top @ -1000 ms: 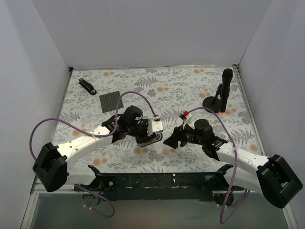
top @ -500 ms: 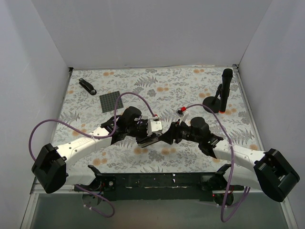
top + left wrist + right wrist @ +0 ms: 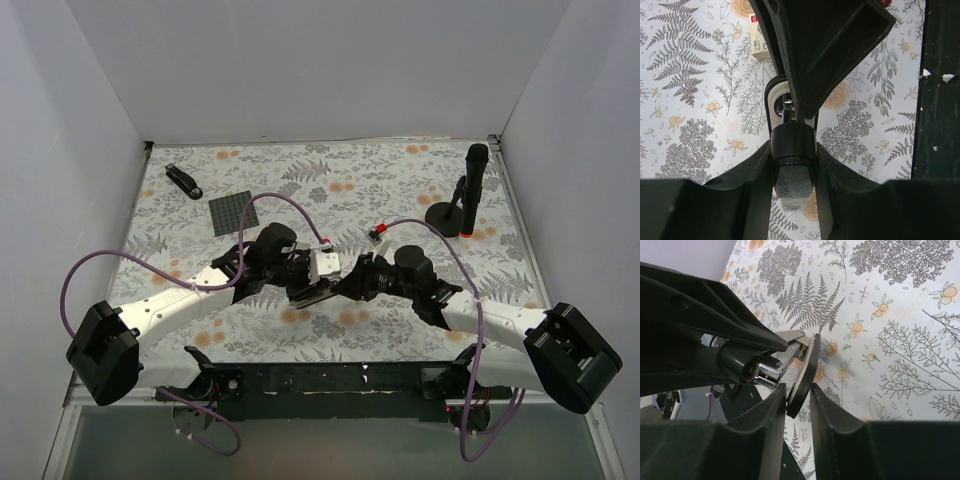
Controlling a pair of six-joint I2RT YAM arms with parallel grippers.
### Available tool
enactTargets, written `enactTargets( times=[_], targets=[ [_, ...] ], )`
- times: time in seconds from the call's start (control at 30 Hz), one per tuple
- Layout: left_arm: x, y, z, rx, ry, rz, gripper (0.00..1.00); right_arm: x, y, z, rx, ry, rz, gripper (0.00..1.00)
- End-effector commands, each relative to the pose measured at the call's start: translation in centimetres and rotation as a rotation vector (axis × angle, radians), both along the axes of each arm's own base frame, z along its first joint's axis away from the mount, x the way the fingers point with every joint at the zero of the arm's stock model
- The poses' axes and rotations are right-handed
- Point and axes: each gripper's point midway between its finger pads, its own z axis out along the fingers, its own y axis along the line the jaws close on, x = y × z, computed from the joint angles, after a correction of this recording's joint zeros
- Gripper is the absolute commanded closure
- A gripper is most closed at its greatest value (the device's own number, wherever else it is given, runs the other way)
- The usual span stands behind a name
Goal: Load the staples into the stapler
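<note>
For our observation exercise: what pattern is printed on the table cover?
White table cover with grey ferns and orange blossoms; clearest in the right wrist view.

Bright, even, diffuse light covered the table (image 3: 400,180); shadows were faint and soft. In both wrist views the nearest dark fingers (image 3: 715,210) were slightly blurred.

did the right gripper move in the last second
Yes. The right gripper slid left, away from the black stand, toward the left gripper.
</note>
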Motion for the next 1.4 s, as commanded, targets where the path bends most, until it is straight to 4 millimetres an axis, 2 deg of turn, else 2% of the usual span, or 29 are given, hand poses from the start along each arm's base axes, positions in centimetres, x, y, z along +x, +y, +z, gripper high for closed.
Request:
enactTargets(
  times=[0.0,0.03,0.07,0.13,0.2,0.23,0.3,0.33,0.4,0.43,0.53,0.6,0.63,0.67,0.7,0.77,0.93,1.0,1.03,1.1,1.13,1.23,1.27,1.37],
  targets=[
    [-0.2,-1.5,4.4,-0.152,-0.075,-0.051,1.0,1.3,0.7,1.4,0.023,-0.027,-0.034,0.72],
    [-0.1,-1.5,4.6,-0.157,-0.082,-0.046,1.0,1.4,0.7,1.4,0.023,-0.027,-0.039,0.77],
    [0.0,-1.4,4.7,-0.158,-0.09,-0.037,1.0,1.5,0.6,1.3,0.015,-0.027,-0.047,0.89],
    [0.2,-1.2,5.2,-0.17,-0.107,-0.021,1.0,1.7,0.2,1.5,0.01,-0.036,-0.067,0.98],
    [0.6,-0.8,6.1,-0.188,-0.148,0.015,1.0,2.3,-0.7,1.0,-0.024,-0.031,-0.121,0.99],
    [0.8,-0.5,6.0,-0.192,-0.165,0.031,1.0,2.5,-1.2,1.5,-0.018,-0.045,-0.138,0.99],
    [1.6,0.1,6.4,-0.195,-0.207,0.089,1.0,2.9,-2.3,1.3,-0.025,-0.037,-0.179,0.99],
    [1.8,0.4,6.7,-0.209,-0.223,0.113,1.0,3.1,-2.8,1.9,-0.009,-0.052,-0.195,0.99],
    [2.4,0.9,7.1,-0.225,-0.242,0.167,1.0,3.6,-4.1,1.6,-0.011,-0.045,-0.24,0.99],
    [2.9,1.3,7.8,-0.252,-0.253,0.217,1.0,3.8,-4.6,2.0,-0.001,-0.055,-0.257,0.99],
    [3.8,2.5,7.5,-0.287,-0.22,0.344,1.0,4.4,-6.2,1.7,-0.012,-0.046,-0.311,0.99],
    [4.1,3.6,6.6,-0.298,-0.19,0.419,1.0,4.7,-6.9,1.5,-0.019,-0.035,-0.331,0.99],
    [5.1,4.2,7.1,-0.336,-0.209,0.498,1.0,4.7,-7.2,1.5,-0.017,-0.037,-0.335,0.99],
    [5.3,4.6,7.3,-0.374,-0.178,0.558,1.0,4.6,-7.4,1.4,-0.015,-0.033,-0.335,0.99],
    [5.7,5.5,6.4,-0.376,-0.159,0.619,1.0,4.9,-7.8,1.4,-0.014,-0.032,-0.349,0.99],
    [6.9,7.1,6.8,-0.449,-0.13,0.765,1.0,4.9,-8.1,1.5,-0.01,-0.036,-0.352,0.99],
    [7.4,9.3,3.9,-0.537,-0.03,0.963,1.0,5.1,-8.6,1.9,0.003,-0.046,-0.344,0.99],
    [8.0,10.7,3.9,-0.633,0.011,1.08,1.0,5.1,-8.7,2.4,0.013,-0.06,-0.339,0.99],
    [7.9,11.6,2.4,-0.638,0.046,1.137,1.0,5.0,-8.8,2.3,0.008,-0.057,-0.34,0.99],
    [8.3,13.2,1.6,-0.699,0.085,1.235,1.0,5.3,-9.1,2.7,0.009,-0.071,-0.349,0.99],
    [8.0,13.6,0.4,-0.733,0.147,1.286,1.0,5.2,-9.2,2.7,0.008,-0.067,-0.351,0.99],
    [8.0,15.1,-0.9,-0.848,0.263,1.429,1.0,5.2,-9.2,3.0,0.026,-0.068,-0.343,0.99],
    [7.8,15.9,-2.1,-0.859,0.292,1.475,1.0,5.1,-9.2,3.1,0.034,-0.068,-0.339,0.99],
    [7.5,16.5,-3.2,-0.934,0.389,1.534,0.98,5.0,-9.2,3.3,0.049,-0.073,-0.343,0.99]
  ],
)
